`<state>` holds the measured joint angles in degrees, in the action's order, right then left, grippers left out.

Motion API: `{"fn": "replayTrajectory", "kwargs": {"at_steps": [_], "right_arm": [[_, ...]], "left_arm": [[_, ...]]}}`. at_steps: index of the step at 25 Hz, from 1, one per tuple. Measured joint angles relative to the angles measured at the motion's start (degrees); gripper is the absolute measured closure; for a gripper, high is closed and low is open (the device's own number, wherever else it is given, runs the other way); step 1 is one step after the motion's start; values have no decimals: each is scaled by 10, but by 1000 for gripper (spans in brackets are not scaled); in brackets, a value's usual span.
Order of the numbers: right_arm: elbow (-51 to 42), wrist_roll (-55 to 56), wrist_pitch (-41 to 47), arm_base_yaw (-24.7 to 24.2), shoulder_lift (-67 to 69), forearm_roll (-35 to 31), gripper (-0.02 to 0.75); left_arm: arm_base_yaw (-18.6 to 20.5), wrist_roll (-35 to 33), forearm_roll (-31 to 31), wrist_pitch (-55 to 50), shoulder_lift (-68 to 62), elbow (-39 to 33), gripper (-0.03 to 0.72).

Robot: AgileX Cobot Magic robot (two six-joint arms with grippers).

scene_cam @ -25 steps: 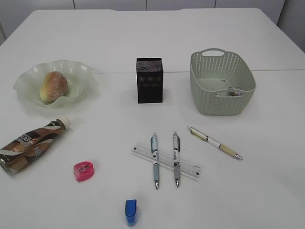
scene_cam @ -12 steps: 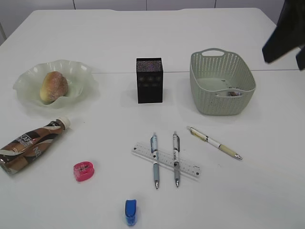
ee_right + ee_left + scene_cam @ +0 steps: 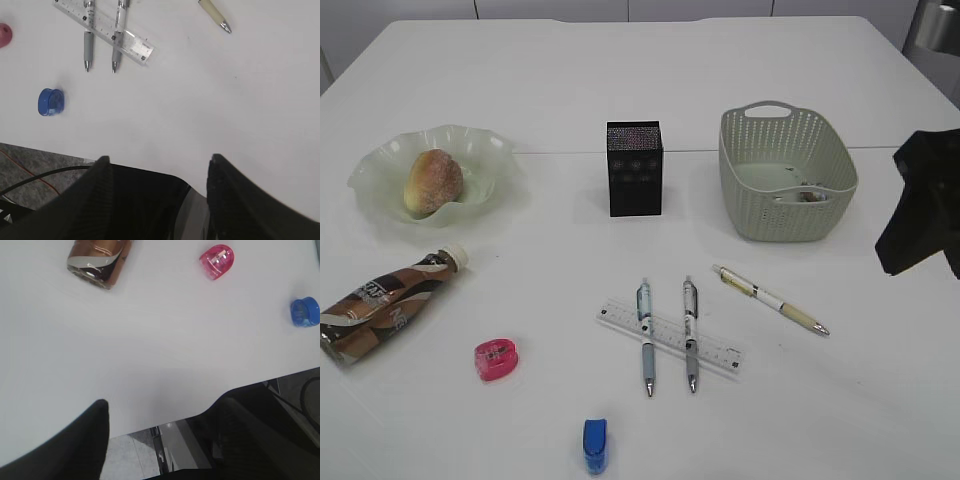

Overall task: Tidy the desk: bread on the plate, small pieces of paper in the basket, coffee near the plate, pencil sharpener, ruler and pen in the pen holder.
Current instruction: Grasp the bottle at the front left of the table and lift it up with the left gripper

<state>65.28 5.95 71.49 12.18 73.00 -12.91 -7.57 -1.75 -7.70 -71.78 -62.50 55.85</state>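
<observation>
Both grippers, left gripper (image 3: 165, 440) and right gripper (image 3: 157, 192), are standing open and empty, still moving in over the desk (image 3: 620, 80).

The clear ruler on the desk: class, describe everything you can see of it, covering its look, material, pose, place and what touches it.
The ruler is a short, flat strip of what looks like clear plastic with fine printed marks along it. It lies flat on the white desk, slanted, its left end farther from the camera than its right. Two grey-barrelled pens lie across it, roughly parallel to each other, on top of the ruler. It sits in front of the black pen holder. No gripper touches it.
</observation>
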Motion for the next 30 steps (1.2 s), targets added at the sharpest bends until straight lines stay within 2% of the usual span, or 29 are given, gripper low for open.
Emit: {"fn": "replayTrajectory", "kwargs": {"at_steps": [8,12,16,24,30], "right_arm": [[0,-25,-2,0,0,0,300],[0,-38,-2,0,0,0,300],[-1,-52,-2,0,0,1,300],[-1,-59,-2,0,0,2,300],[-1,-59,-2,0,0,2,300]], "left_arm": [[-18,-15,22,7,-156,108,153],[-19,-38,32,10,-251,168,106],[-39,-63,72,19,-346,216,92],[-89,-79,189,69,-459,240,91],[-91,-80,207,124,-467,241,94]]}}
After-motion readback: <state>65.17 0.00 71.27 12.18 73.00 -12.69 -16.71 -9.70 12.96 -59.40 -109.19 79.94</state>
